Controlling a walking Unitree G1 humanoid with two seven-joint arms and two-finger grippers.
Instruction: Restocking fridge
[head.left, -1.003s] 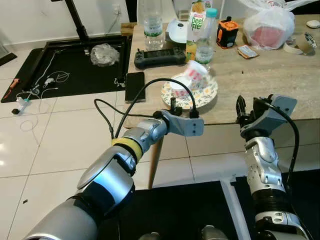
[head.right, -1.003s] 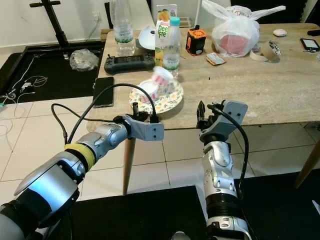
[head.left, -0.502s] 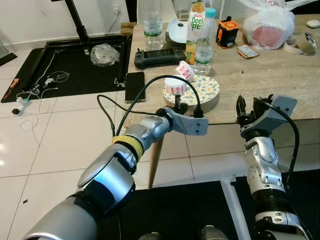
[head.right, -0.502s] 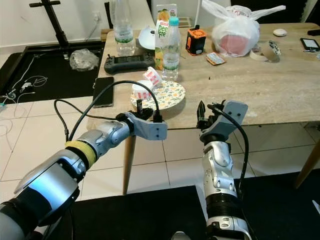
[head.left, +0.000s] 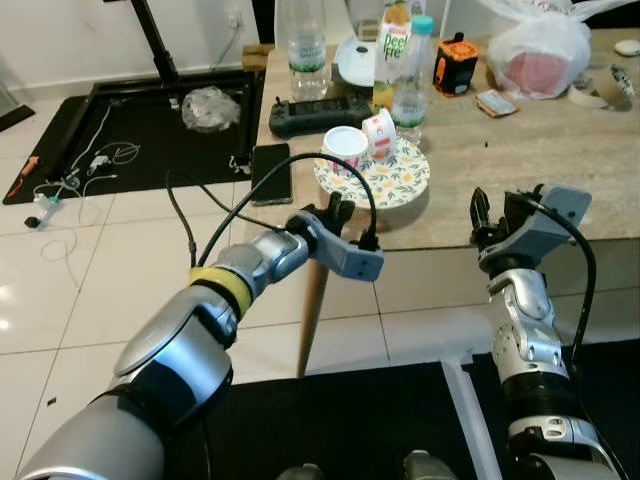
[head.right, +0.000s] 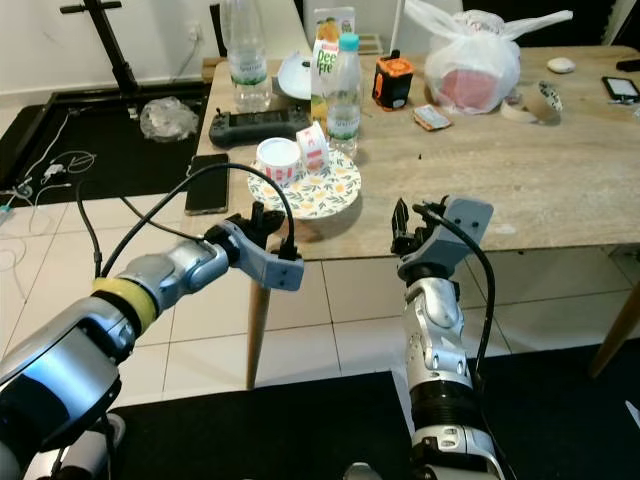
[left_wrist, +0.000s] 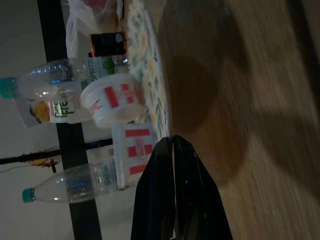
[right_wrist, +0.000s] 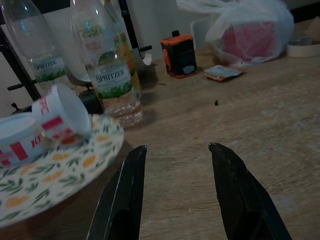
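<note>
A floral plate (head.left: 385, 185) is held just above the wooden table (head.left: 530, 150) near its front edge. On it stand two white cups with red print: one upright (head.left: 345, 148) and one lying on its side (head.left: 379, 133). My left gripper (head.left: 335, 208) is at the plate's near rim, and in the left wrist view its fingertips (left_wrist: 170, 145) are shut together right on that rim (left_wrist: 162, 112). My right gripper (head.left: 497, 212) hovers at the table's front edge to the right of the plate. It is open, with nothing between its fingers (right_wrist: 125, 195).
Behind the plate stand a Spritzer bottle (head.left: 408, 85), a juice carton (head.left: 388, 50) and a second bottle (head.left: 302, 45). A black controller (head.left: 318, 113), a phone (head.left: 270, 170), an orange device (head.left: 455, 65) and a plastic bag (head.left: 540, 45) also lie on the table. Tiled floor with cables is on the left.
My left gripper has drawn back to the left and the plate shifted left with it. The cups kept their places on the plate; one still stands upright, the other lies on its side. The right arm stayed put.
</note>
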